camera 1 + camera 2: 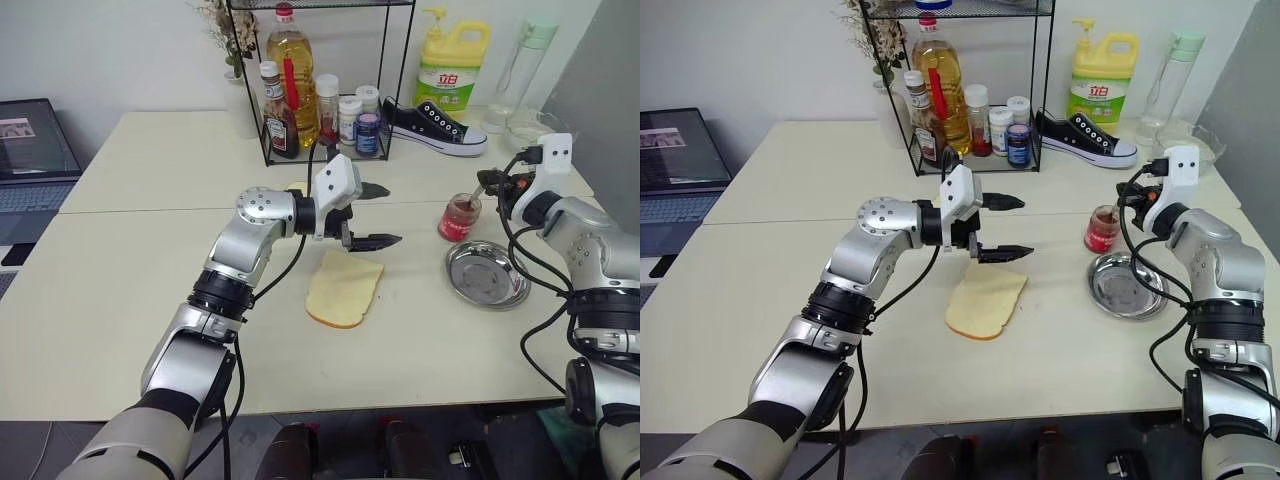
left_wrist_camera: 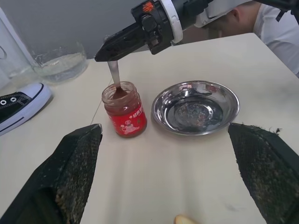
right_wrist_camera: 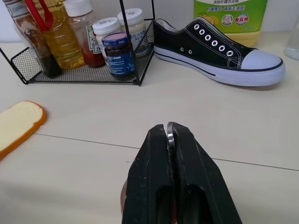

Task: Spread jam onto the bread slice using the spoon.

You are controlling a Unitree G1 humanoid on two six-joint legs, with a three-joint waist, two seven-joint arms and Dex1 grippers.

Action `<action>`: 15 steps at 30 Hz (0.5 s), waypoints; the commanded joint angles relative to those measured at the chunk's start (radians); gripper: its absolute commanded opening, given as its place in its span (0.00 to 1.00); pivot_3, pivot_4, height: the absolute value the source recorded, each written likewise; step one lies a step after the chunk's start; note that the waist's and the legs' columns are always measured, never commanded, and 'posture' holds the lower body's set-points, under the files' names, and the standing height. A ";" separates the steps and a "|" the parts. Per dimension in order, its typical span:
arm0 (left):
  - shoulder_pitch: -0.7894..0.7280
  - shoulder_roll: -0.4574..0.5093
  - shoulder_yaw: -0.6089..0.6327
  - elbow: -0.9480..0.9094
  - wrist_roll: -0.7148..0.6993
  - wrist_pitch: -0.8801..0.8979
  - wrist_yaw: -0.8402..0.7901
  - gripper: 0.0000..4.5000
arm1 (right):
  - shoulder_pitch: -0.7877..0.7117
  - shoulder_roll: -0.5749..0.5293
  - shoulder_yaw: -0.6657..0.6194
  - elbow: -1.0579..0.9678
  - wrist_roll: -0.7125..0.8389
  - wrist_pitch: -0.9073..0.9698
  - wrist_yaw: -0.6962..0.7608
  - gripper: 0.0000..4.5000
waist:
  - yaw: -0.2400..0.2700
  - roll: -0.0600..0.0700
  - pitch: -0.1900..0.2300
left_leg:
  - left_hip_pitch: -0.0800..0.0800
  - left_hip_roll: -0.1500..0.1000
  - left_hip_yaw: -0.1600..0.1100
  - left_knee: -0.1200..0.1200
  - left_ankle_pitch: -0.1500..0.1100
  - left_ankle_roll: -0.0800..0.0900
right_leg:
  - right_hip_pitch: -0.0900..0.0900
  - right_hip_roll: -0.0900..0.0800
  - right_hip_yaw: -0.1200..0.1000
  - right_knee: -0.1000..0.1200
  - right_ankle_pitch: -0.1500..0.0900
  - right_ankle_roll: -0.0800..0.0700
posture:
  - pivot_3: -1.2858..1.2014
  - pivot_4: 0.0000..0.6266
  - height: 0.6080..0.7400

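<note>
right end effector [image 2: 108, 52] was pinched on the spoon [image 2: 115, 77], bowl dipped in the jam [image 2: 120, 93] jar nr worktop's right edge. left end effector [image 1: 372, 214] spread wide, empty, above bread slice [image 1: 343, 288] mid-worktop. bread was plain; scooping underway, spreading all left to do.

It looked like a lab or office staged as a kitchen: on the pale table [image 1: 150, 330] a wire rack [image 1: 320, 80] held oil and sauce bottles, a black sneaker [image 1: 435, 127] and a detergent jug [image 1: 453, 72] stood beside the rack, and a laptop [image 1: 35, 160] sat well apart from it.
</note>
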 commanded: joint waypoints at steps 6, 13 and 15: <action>-0.007 0.006 0.030 -0.039 -0.008 -0.006 0.005 1.00 | -0.045 0.036 -0.146 -0.017 0.081 0.082 -0.065 0.01 | 0.000 0.000 0.000 | 0.000 0.000 0.000 0.000 0.000 0.000 | 0.000 -0.002 0.000 0.000 0.000 0.000 | 0.52 0.24 1.00; -0.008 0.005 0.029 -0.039 -0.010 -0.005 0.002 1.00 | -0.066 0.080 -0.275 -0.012 0.169 0.173 -0.157 0.01 | 0.000 0.000 0.000 | 0.000 0.000 0.000 0.000 0.000 0.000 | 0.000 -0.002 0.000 0.000 0.000 0.000 | 0.52 0.24 1.00; -0.010 0.005 0.029 -0.035 -0.010 -0.006 0.001 1.00 | -0.076 0.085 -0.317 0.001 0.198 0.191 -0.187 0.01 | 0.000 0.000 0.000 | 0.000 0.000 0.000 0.000 0.000 0.000 | 0.000 -0.002 0.000 0.000 0.000 0.000 | 0.52 0.24 1.00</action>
